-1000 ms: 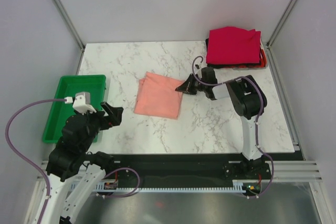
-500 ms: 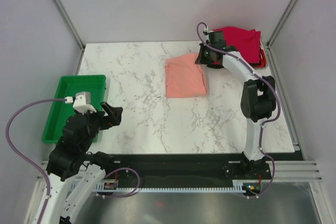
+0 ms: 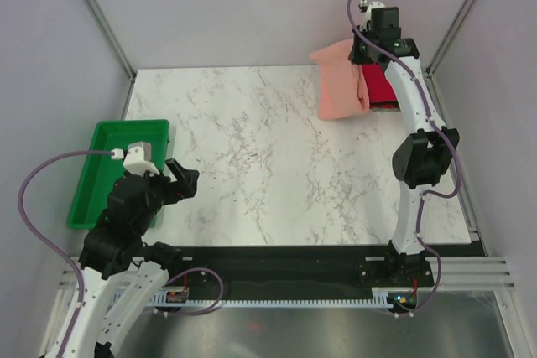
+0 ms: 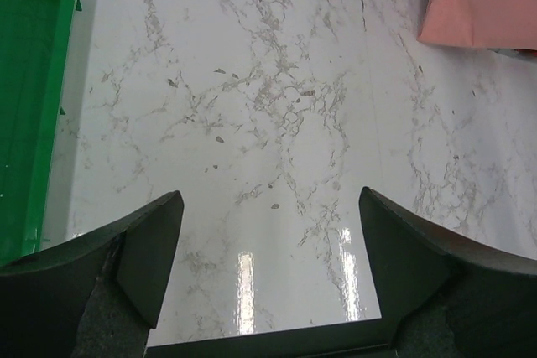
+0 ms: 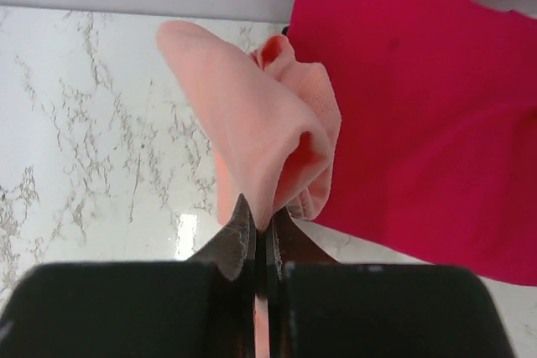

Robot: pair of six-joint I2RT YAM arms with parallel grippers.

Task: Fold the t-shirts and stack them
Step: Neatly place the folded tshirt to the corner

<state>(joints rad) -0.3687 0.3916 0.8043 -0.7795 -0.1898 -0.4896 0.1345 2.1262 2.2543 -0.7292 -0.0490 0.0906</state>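
My right gripper (image 3: 362, 52) is shut on an edge of the folded salmon-pink t-shirt (image 3: 340, 81) and holds it lifted at the far right of the table. The pink cloth hangs down beside the crimson red t-shirt (image 3: 383, 90) and partly hides it. In the right wrist view the pink t-shirt (image 5: 252, 123) is pinched between my shut fingers (image 5: 239, 236), with the crimson red t-shirt (image 5: 419, 115) lying to its right. My left gripper (image 3: 183, 182) is open and empty near the front left; in the left wrist view it (image 4: 273, 249) hovers over bare marble, with a pink corner (image 4: 482, 2) far off. The orange-red and black shirts are mostly hidden.
A green plastic tray (image 3: 101, 169) stands at the left edge of the table, beside my left arm; its wall also shows in the left wrist view (image 4: 33, 81). White enclosure walls with metal posts stand close behind the red t-shirt at the back right corner.
My right gripper has carried the salmon-pink t-shirt from the middle of the table up and back to the right, to the crimson red shirt. My left arm has barely moved.
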